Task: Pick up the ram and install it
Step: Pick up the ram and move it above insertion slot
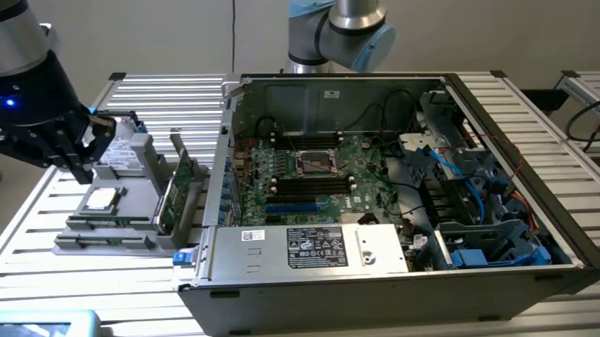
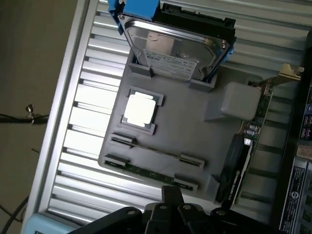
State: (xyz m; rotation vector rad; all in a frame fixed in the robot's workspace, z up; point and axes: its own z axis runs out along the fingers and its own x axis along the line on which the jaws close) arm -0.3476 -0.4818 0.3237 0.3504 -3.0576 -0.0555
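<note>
Shut and holding nothing, the gripper (image 2: 171,195) hangs well above the ram (image 2: 146,172), which lies in the grey tray's (image 2: 195,141) edge slot, farthest from the hard drive (image 2: 175,53). I'd say it must open, square up, and pinch mid-length between the 2 end clips (image 2: 186,184).

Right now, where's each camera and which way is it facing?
Exterior view: off the arm, raised, looking down into the open computer case and the grey tray beside it; an arm joint and the shut jaws show.
Wrist view: on the wrist, looking down at the tray's hard drive, processor and ram; jaws in the foreground.
Shared: tray, hard drive, processor, expansion card.
</note>
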